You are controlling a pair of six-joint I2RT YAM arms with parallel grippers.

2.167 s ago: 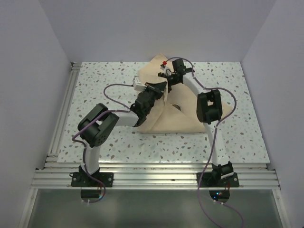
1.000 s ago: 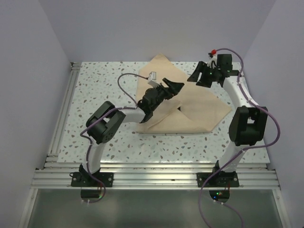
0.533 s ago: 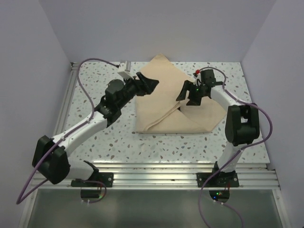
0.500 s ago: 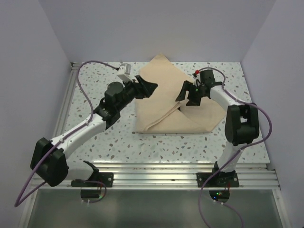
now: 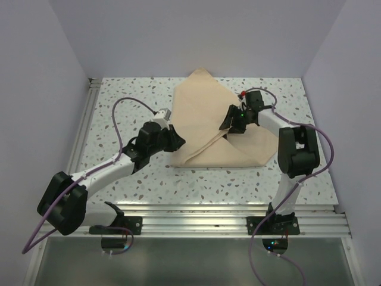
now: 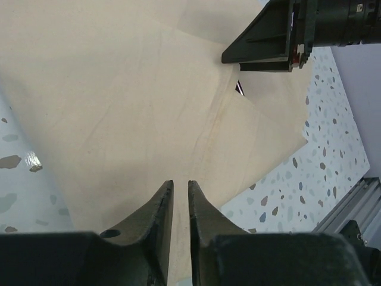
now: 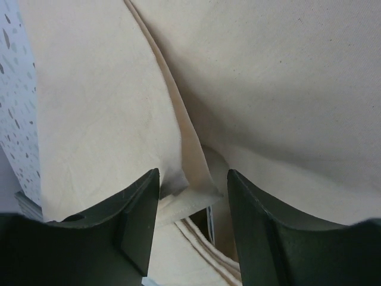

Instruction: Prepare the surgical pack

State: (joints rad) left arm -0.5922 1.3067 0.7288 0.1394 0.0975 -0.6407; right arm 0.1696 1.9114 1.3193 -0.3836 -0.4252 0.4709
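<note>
Top view: the tan surgical pack (image 5: 205,116) lies on the tabletop (image 5: 131,101), just right of the left end effector (image 5: 174,142) and beneath the right end effector (image 5: 230,122).

Left wrist: the jaws stand at a narrow slit with the pack's cloth (image 6: 107,107) below and ahead. I cannot tell whether they pinch it.

Right wrist: the jaws stand wide and straddle a cloth fold (image 7: 193,149).

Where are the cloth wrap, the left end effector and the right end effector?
Cloth wrap (image 5: 202,110): top view, on its upper folded flap.
Left end effector (image 6: 180,186): left wrist view, between its fingertips.
Right end effector (image 7: 192,179): right wrist view, between its fingertips.
</note>
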